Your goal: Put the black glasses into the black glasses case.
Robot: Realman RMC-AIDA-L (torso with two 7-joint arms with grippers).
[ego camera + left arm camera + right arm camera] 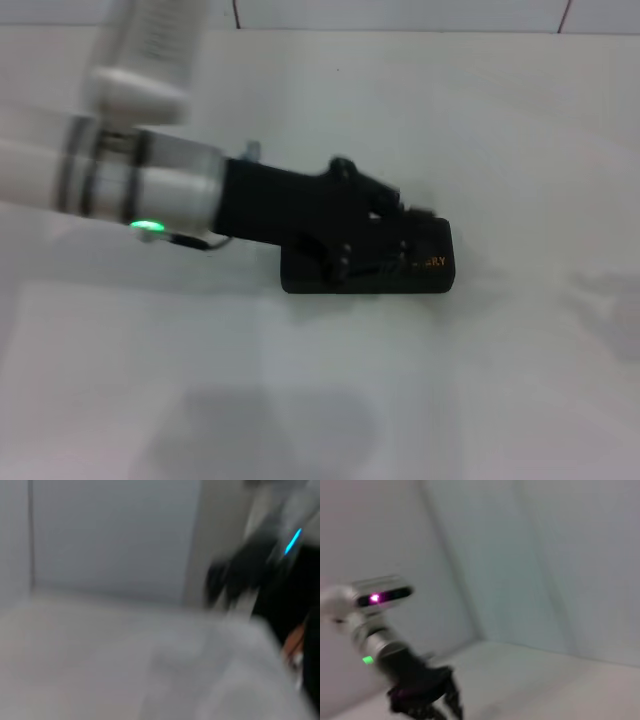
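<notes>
Left gripper (400, 225) hangs over the black case (430, 268) near the table's (500, 400) middle; its fingers are slightly parted.

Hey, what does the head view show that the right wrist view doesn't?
Only the head view shows the black glasses case lying on the white table, its orange lettering readable at one end, with the left gripper over it. The glasses cannot be made out there. Only the right wrist view shows the pale walls meeting in a corner behind the table and a pink light on the left arm's wrist. Both show the left arm with its green light and black left gripper, and the white table. The right gripper appears in neither.
</notes>
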